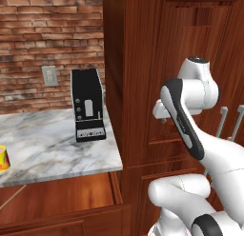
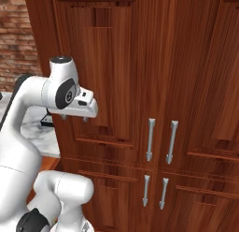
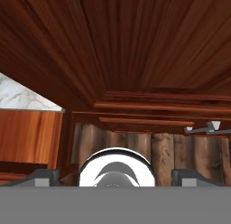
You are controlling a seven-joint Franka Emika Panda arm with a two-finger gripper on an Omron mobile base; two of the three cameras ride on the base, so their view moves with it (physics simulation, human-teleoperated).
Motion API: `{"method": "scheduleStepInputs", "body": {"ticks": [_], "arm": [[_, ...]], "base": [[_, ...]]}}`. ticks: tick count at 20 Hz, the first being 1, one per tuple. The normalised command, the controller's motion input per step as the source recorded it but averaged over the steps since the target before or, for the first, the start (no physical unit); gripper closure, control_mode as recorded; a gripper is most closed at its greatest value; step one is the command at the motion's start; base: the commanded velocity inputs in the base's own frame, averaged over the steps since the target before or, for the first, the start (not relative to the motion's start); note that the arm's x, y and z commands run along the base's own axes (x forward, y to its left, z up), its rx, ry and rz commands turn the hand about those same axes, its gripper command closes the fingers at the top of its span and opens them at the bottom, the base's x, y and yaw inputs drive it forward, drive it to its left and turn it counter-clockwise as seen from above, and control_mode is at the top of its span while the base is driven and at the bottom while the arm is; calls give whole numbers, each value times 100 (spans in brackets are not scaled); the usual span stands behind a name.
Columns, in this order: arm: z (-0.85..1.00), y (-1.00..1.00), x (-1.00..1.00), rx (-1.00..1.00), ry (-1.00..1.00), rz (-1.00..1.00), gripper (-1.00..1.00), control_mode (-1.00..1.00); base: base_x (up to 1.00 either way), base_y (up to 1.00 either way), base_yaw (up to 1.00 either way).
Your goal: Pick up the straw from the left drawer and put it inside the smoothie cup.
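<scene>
The end effector (image 3: 115, 177) is hanging with its tips spread wide apart and gripping nothing, facing the wooden cabinet front (image 3: 135, 47). The smoothie cup (image 1: 4, 158) is standing at the counter's (image 1: 52, 144) left edge, and the thin line in the open left drawer (image 1: 57, 201) is possibly the straw (image 1: 11, 197).

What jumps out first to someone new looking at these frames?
The white arm folded up close against the tall reddish-brown cabinet, filling the right side of the left base view and the left side of the right one. Next, the dark coffee machine standing on the marble counter by the brick wall, with the small yellow smoothie cup at the far left edge and the left drawer pulled open beneath the counter.
</scene>
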Motion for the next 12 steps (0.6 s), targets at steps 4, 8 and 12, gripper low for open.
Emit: {"method": "scheduleStepInputs", "body": {"ticks": [4, 8, 12], "arm": [[-23, 0, -4, 0, 0, -3, -100, -100], [-29, 0, -15, 0, 0, -2, -100, -100], [-16, 0, -38, 0, 0, 0, -100, -100]], "base": [[0, 0, 0], [0, 0, 0], [0, 0, 0]]}}
